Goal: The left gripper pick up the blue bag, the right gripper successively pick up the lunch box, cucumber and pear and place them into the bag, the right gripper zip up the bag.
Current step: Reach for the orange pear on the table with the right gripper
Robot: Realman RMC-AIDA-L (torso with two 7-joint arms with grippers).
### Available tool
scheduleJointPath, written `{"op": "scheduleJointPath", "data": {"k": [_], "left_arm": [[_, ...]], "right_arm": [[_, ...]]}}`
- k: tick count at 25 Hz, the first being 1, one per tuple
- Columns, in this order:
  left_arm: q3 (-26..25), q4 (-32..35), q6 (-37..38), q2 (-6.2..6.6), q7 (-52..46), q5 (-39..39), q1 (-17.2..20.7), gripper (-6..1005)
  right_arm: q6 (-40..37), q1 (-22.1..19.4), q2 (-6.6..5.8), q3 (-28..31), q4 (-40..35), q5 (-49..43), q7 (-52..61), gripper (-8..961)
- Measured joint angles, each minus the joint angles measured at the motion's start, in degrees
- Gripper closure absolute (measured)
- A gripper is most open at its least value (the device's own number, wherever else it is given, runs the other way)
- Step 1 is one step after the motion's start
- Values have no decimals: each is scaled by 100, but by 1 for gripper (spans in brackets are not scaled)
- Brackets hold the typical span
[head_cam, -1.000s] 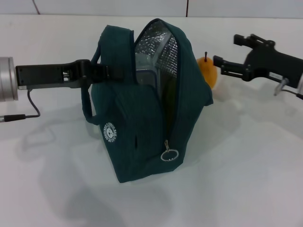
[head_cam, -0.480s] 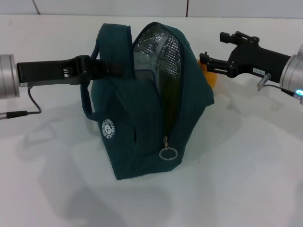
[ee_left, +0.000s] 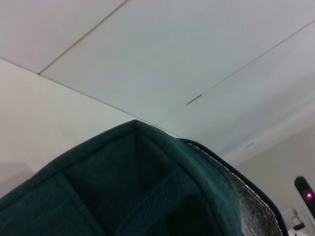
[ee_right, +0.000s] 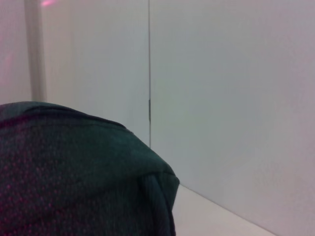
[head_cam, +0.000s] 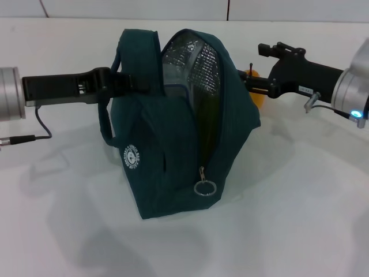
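A dark teal lunch bag (head_cam: 179,144) stood upright on the white desk (head_cam: 300,219), its zipper ring pull (head_cam: 205,188) hanging at the near lower edge and its top gaping to show silver lining (head_cam: 190,60). A dark green cucumber (head_cam: 209,118) stood inside the opening. The left pincer (head_cam: 130,85) was clamped on the bag's upper left side by the handles. Farther back, the right pincer (head_cam: 253,69) had its fingers spread around the orange-yellow pear (head_cam: 256,86) behind the bag's right shoulder.
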Motion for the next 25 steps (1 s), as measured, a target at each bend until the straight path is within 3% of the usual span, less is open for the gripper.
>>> {"op": "scheduleJointPath", "data": {"k": [11, 16, 25], "left_arm": [[-3, -210, -25, -10, 14, -14, -5, 964], [-3, -211, -28, -7, 20, -17, -5, 965], [-3, -211, -57, -6, 26, -18, 19, 964]], "right_arm": [[94, 73, 0, -15, 103, 131, -80, 219], [113, 123, 0, -14, 192, 131, -91, 467], [199, 176, 0, -5, 235, 131, -99, 636]]}}
